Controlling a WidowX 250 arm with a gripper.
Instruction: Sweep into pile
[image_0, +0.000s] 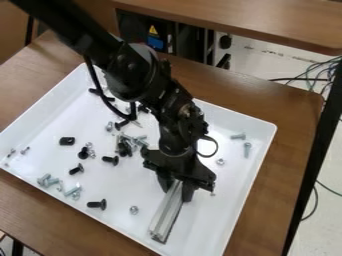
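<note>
So the hardware is loose bolts and nuts, black and silver mixed, all over a white tray (230, 220). The thickest bunch is a cluster of bolts (125, 145) around mid-tray, just left of the arm in the camera view. Left of that there's a little black block (67, 141), with a couple of tiny silver screws (25, 150) out by the tray's left corner. Silver bolts (47, 181) sit toward the lower left edge, and a black bolt (97, 204) lies nearer the bottom. Over on the right side it's just a pair of silver bolts (247, 149) near the wall, plus a nut (220, 161) closer to the arm.

The gripper (176, 189) is down in the lower middle of the tray, clamped on one end of a silver slotted metal bar (165, 215), a finger on each side. The bar slants down toward the tray's bottom edge, and another nut (133, 210) sits a bit left of it. The black arm (133, 75) comes in from the upper left and crosses over the tray.

Tray's on a brown wood-look table (287, 110). Behind that there's a second tabletop (267, 22), some dark equipment (194, 42) with a yellow warning sticker (153, 31), and cables (320, 70) at the right.
</note>
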